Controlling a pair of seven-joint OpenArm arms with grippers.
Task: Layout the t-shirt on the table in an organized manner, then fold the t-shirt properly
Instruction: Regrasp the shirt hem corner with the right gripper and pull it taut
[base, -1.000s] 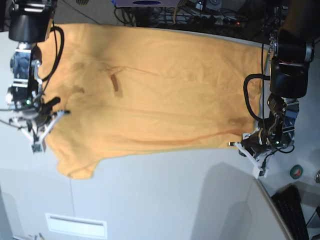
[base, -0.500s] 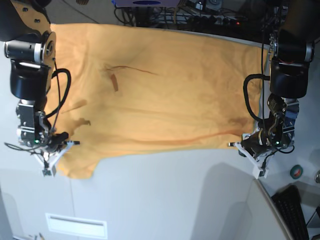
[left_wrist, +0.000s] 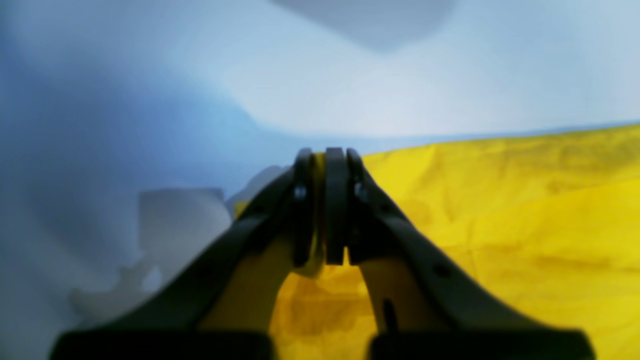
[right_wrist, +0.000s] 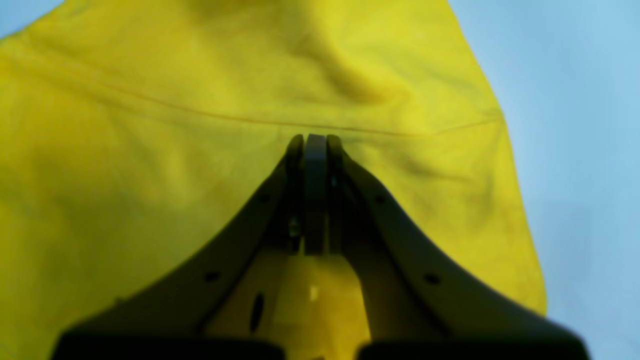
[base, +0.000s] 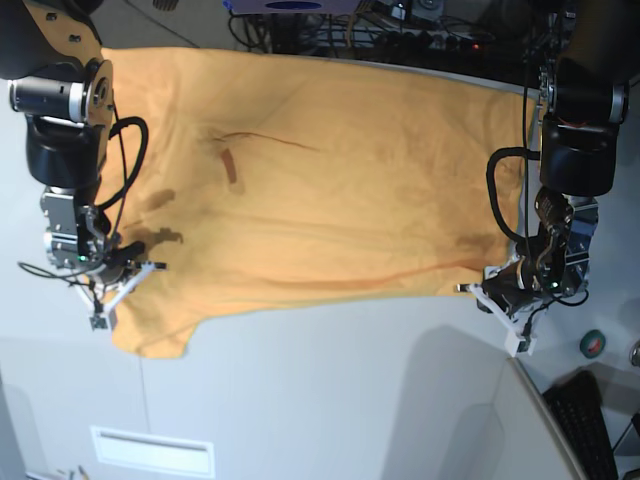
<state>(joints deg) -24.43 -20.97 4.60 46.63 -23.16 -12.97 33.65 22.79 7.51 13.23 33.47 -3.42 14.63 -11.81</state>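
Observation:
The orange-yellow t-shirt (base: 320, 190) lies spread flat across the far half of the table (base: 330, 390). At its near right hem corner my left gripper (base: 485, 292) is shut, and the left wrist view shows a sliver of t-shirt (left_wrist: 500, 210) pinched between the fingers of this gripper (left_wrist: 327, 155). On the left, my right gripper (base: 110, 300) is shut over the sleeve area. In the right wrist view its closed tips (right_wrist: 315, 142) sit above the t-shirt (right_wrist: 150, 150) near a seam, with no cloth seen between them. Bare table (right_wrist: 575, 125) shows to the right.
A slanted grey panel (base: 540, 420) rises at the near right, with a dark keyboard (base: 592, 425) and a green tape roll (base: 593, 343) beside it. Cables and equipment (base: 400, 25) run behind the table's far edge. A white slot (base: 150, 450) sits near the front left.
My right gripper dropped toward the sleeve and moved slightly right. Creases near the collar on the left shifted. The left arm stayed still.

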